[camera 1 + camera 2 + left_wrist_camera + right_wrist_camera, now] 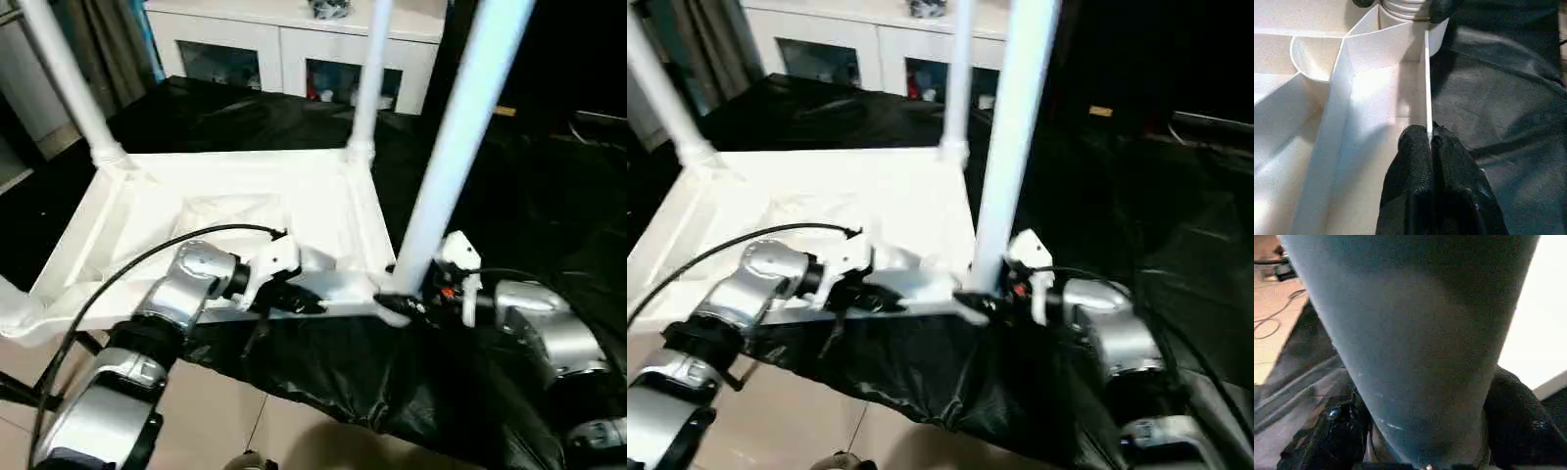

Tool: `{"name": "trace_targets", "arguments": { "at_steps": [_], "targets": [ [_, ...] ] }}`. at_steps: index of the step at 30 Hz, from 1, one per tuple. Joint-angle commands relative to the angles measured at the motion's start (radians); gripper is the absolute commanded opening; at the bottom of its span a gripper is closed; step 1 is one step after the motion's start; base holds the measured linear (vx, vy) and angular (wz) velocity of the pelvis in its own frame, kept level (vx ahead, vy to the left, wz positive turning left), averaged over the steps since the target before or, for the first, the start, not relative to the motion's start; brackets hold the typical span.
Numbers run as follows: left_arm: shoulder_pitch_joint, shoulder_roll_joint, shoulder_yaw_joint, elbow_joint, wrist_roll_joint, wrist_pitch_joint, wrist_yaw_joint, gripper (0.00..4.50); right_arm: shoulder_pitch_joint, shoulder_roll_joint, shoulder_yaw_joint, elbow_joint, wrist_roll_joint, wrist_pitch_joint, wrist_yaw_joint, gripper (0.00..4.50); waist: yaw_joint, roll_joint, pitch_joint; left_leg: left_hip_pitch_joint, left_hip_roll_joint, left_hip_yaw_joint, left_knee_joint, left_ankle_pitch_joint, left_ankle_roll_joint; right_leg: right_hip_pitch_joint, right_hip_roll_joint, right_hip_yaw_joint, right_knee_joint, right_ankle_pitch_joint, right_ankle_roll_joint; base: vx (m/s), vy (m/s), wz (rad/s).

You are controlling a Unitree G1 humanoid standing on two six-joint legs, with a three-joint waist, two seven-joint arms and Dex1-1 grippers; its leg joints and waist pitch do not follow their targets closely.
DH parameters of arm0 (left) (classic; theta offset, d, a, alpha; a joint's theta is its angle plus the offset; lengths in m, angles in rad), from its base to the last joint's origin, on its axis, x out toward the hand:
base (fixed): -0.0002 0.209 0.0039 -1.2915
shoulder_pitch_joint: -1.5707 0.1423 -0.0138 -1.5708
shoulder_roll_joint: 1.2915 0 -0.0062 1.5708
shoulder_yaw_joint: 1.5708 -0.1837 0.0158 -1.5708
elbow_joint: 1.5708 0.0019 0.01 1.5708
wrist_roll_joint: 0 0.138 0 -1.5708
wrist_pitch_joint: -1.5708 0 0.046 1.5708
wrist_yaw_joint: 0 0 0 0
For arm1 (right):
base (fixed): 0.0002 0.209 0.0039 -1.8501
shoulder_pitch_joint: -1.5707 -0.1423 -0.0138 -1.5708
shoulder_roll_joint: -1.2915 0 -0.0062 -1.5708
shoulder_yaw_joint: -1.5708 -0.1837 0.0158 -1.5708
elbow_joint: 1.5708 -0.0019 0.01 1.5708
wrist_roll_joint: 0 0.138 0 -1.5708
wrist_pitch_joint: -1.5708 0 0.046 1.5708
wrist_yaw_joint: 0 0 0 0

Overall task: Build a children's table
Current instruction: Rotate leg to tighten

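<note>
Nearest to us are our two silver forearms, reaching over the black-sheeted worktop [549,215] to the near edge of the upturned tabletop [245,211]. The tabletop lies ribbed side up across the worktop's near-left part, its near edge overhanging the worktop's front edge. Four legs rise from its corner sockets: the far-left leg [64,78], the far-right leg [370,73], the near-left leg, and the near-right leg [465,127], which is the one in hand. The near-left corner runs out at the frame's edge.

Our right gripper [407,304] has its black fingers [1520,423] set either side of the near-right leg just above its socket; the left gripper [284,299] has its fingers [1415,161] pinched tight on the thin rim wall of the tabletop's near edge, near that same corner.

We judge this the seating of that leg. The risks we see: the leg tilts somewhat, so a push off its axis could jam it in the socket; the rim wall is thin and could flex or slip from the pinch; and with the edge overhanging, a hard downward push might tip or slide the tabletop on the slick sheet.
</note>
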Motion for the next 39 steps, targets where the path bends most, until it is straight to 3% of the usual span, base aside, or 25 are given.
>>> {"name": "trace_targets", "arguments": {
  "at_steps": [1, 9, 10, 16, 20, 24, 26, 27, 28, 32, 33, 39],
  "targets": [
    [-0.017, 0.002, -0.002, -0.013, -0.015, -0.016, -0.018, 0.00, -0.002, -0.007, 0.014, -0.027, 0.027, 0.011, 0.040, 2.75, 0.001, -0.008, -0.061, 0.027, 0.083, -0.036, -0.072, -0.195, 0.054, 0.041, -0.090, 0.061, -0.066, -0.122, -0.266, 0.000, 0.000, 0.00],
    [-0.024, -0.009, 0.004, 0.004, -0.021, -0.005, -0.001, 0.00, 0.029, 0.030, 0.013, -0.051, 0.031, 0.020, 0.004, 2.72, 0.005, -0.007, -0.063, 0.027, 0.082, -0.037, -0.073, -0.191, 0.042, 0.041, -0.090, 0.061, -0.064, -0.109, -0.262, 0.000, 0.000, 0.00],
    [-0.027, -0.015, 0.006, 0.011, -0.013, -0.002, 0.025, 0.00, 0.034, 0.042, 0.006, -0.046, 0.018, 0.011, -0.039, 2.72, 0.005, -0.004, -0.062, 0.027, 0.082, -0.037, -0.073, -0.196, 0.041, 0.040, -0.090, 0.061, -0.065, -0.114, -0.263, 0.000, 0.000, 0.00],
    [-0.066, -0.089, 0.032, 0.071, 0.032, 0.041, 0.259, 0.00, 0.027, 0.162, -0.067, 0.026, -0.073, -0.048, -0.427, 2.72, -0.011, -0.007, -0.058, 0.033, 0.080, -0.043, -0.082, -0.259, -0.018, 0.036, -0.095, 0.064, -0.077, -0.212, -0.239, 0.000, 0.000, 0.00],
    [-0.080, -0.180, 0.029, 0.079, 0.060, 0.057, 0.420, 0.00, 0.008, 0.307, -0.155, 0.068, -0.080, -0.036, -0.761, 2.71, -0.020, -0.006, -0.060, 0.032, 0.079, -0.043, -0.084, -0.239, -0.022, 0.033, -0.091, 0.065, -0.074, -0.172, -0.236, 0.000, 0.000, 0.00],
    [-0.081, -0.258, 0.013, 0.086, 0.074, 0.036, 0.514, 0.00, -0.003, 0.419, -0.154, 0.093, -0.111, -0.062, -0.933, 2.70, -0.019, -0.002, -0.060, 0.030, 0.075, -0.041, -0.082, -0.221, -0.009, 0.036, -0.090, 0.066, -0.077, -0.148, -0.218, 0.000, 0.000, 0.00],
    [-0.079, -0.268, 0.006, 0.085, 0.079, 0.030, 0.522, 0.00, -0.004, 0.432, -0.143, 0.095, -0.125, -0.084, -0.947, 2.70, -0.019, -0.001, -0.058, 0.032, 0.075, -0.040, -0.084, -0.236, -0.009, 0.034, -0.090, 0.065, -0.080, -0.167, -0.209, 0.000, 0.000, 0.00],
    [-0.076, -0.279, -0.004, 0.088, 0.089, 0.019, 0.535, 0.00, -0.007, 0.448, -0.129, 0.099, -0.151, -0.122, -0.971, 3.05, -0.019, -0.001, -0.058, 0.032, 0.075, -0.041, -0.084, -0.245, -0.010, 0.034, -0.090, 0.065, -0.081, -0.180, -0.205, 0.000, 0.000, 0.00],
    [-0.073, -0.282, -0.006, 0.086, 0.089, 0.016, 0.531, 0.00, -0.009, 0.457, -0.133, 0.100, -0.146, -0.137, -0.971, 3.40, -0.020, 0.001, -0.056, 0.033, 0.075, -0.041, -0.086, -0.265, -0.015, 0.032, -0.091, 0.066, -0.086, -0.210, -0.196, 0.000, 0.000, 0.00],
    [-0.058, -0.268, -0.010, 0.067, 0.089, -0.010, 0.487, 0.00, -0.013, 0.460, -0.158, 0.086, -0.107, -0.150, -0.933, 3.61, -0.023, -0.003, -0.056, 0.030, 0.076, -0.044, -0.090, -0.275, -0.011, 0.034, -0.090, 0.066, -0.086, -0.219, -0.183, 0.000, 0.000, 0.00],
    [-0.053, -0.253, -0.011, 0.062, 0.089, -0.016, 0.466, 0.00, -0.007, 0.442, -0.153, 0.069, -0.090, -0.148, -0.881, 3.84, -0.023, -0.003, -0.056, 0.030, 0.076, -0.044, -0.089, -0.273, -0.007, 0.035, -0.091, 0.067, -0.085, -0.213, -0.185, 0.000, 0.000, 0.00],
    [-0.033, -0.168, -0.013, 0.050, 0.073, -0.065, 0.339, 0.00, 0.024, 0.284, -0.112, 0.023, -0.061, -0.149, -0.603, 3.89, -0.024, -0.007, -0.061, 0.018, 0.071, -0.039, -0.075, -0.186, 0.059, 0.048, -0.091, 0.064, -0.072, -0.092, -0.215, 0.000, 0.000, 0.00]
  ]
}}
